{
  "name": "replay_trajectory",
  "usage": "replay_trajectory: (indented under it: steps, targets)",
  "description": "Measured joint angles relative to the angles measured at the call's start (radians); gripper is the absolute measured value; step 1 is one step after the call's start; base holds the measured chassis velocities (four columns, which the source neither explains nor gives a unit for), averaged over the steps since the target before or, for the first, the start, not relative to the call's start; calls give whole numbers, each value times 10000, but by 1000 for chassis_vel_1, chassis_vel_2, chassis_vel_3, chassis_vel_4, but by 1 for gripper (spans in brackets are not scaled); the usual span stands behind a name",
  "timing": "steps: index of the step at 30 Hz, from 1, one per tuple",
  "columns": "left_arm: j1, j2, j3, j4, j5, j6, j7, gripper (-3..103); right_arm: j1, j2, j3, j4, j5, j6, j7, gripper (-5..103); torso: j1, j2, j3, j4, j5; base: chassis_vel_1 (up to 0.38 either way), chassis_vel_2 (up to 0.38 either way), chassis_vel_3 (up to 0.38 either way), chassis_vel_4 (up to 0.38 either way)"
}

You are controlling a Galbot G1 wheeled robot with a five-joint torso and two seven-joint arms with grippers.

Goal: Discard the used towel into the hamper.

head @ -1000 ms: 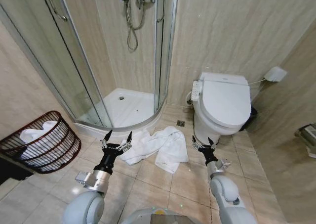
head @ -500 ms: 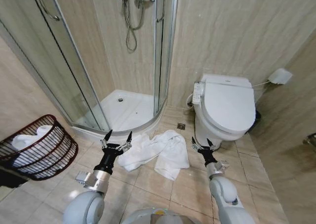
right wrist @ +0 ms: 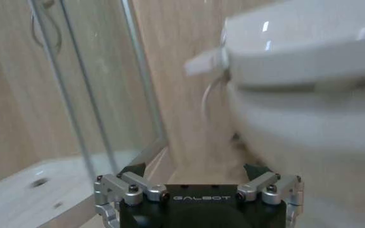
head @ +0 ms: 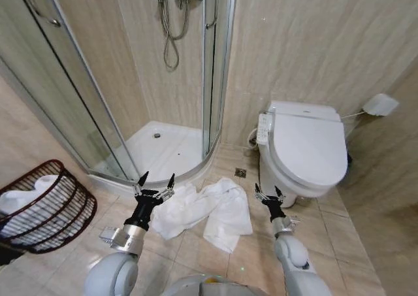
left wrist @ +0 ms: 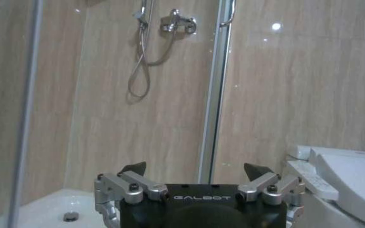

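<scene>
A white used towel [head: 206, 211] lies crumpled on the tiled floor between the shower tray and the toilet. The hamper [head: 40, 208], a dark red-brown ribbed basket with white cloth inside, stands tilted at the far left. My left gripper [head: 155, 181] hangs open just above the towel's left end, holding nothing. My right gripper [head: 268, 193] is open to the right of the towel, close in front of the toilet. In the wrist views the left gripper [left wrist: 195, 169] and the right gripper [right wrist: 194, 169] both show spread, empty fingers.
A curved glass shower enclosure [head: 98, 113] with a white tray [head: 166, 149] rises ahead left. The white toilet [head: 307, 152] stands ahead right, also seen in the right wrist view [right wrist: 309, 95]. A floor drain [head: 240, 172] sits between them. Tiled walls close in on both sides.
The whole head view has shifted: the hamper slid left and down, the toilet slightly right, so the camera moved. Both grippers stay open, but the right one has moved lower.
</scene>
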Motion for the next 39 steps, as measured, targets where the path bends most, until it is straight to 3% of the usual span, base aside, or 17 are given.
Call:
replay_trajectory:
  steps: [1, 8, 14, 23, 29, 39]
  targets:
    - [1, 0, 0, 0, 0, 0, 0, 100, -119, -1, -101, 85, 194, -310, -331, 100, -9, -17, -11, -4, -1, 0, 0, 0, 0]
    - [4, 0, 0, 0, 0, 0, 0, 100, -125, -35, -306, -238, 126, -726, -1239, 100, -55, -124, -79, 5, 0, 55, -6, -9, 49]
    - [0, 0, 0, 0, 0, 0, 0, 100, 424, -439, -353, -1684, -647, -1003, -1695, 100, -67, -249, -181, 0, 2, 57, 43, 54, 44]
    - [1, 0, 0, 0, 0, 1, 0, 100, 1536, -406, -551, -3259, -1566, -879, -1383, 100, -121, -412, -291, 2, -1, 74, 81, 89, 81]
    - [1, 0, 0, 0, 0, 0, 0, 100, 2173, -425, -684, -3941, -1660, -928, -1208, 100, -128, -508, -379, 4, 1, 125, 118, 106, 110]
    - [2, 0, -1, 0, 0, 0, 0, 100, 3090, 38, -1240, -5127, -2156, -1393, -592, 100, -134, -659, -531, 7, 0, 113, 118, 124, 116]
